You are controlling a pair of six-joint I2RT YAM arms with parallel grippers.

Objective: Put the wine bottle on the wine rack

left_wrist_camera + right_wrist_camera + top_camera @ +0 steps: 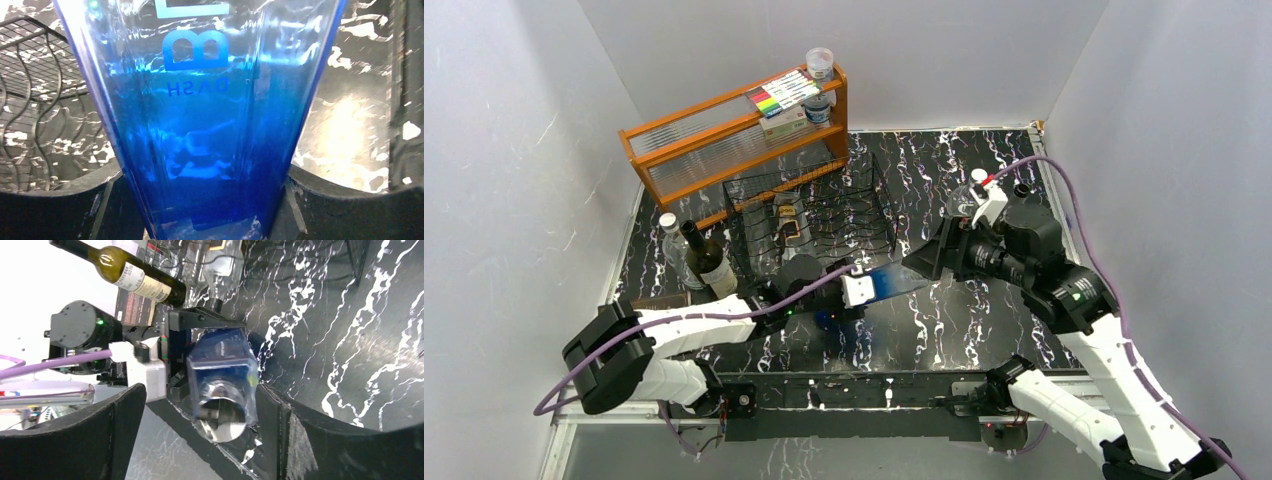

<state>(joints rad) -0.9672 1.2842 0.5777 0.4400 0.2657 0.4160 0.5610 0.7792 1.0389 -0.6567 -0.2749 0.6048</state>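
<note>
top view, bottle: the blue wine bottle (894,281) was held tilted above the table, its free end up, in front of the wine rack (824,215) and not yet on it.
top view, left gripper: the left gripper (864,290) was clamped on the body of the bottle.
top view, right gripper: the right gripper (921,262) stood at the free end of the bottle, facing it.
left wrist view, grip: blue glass filled the gap between both fingers (50,200) and seemed to touch them; the rack's wavy wires showed at the left.
right wrist view, jaws: the right jaws stood wide around the free end; one finger (120,430) was clearly apart from the glass, so nothing was gripped there.
step, as i judged it: the bottle was being passed between the two arms.
advice, grip: one pincer should hold firmly before the other lets go, because smooth glass can slip or turn.
advice, placing: bring the bottle level, line it up along one cradle, and lower it slowly between the wires.
</note>
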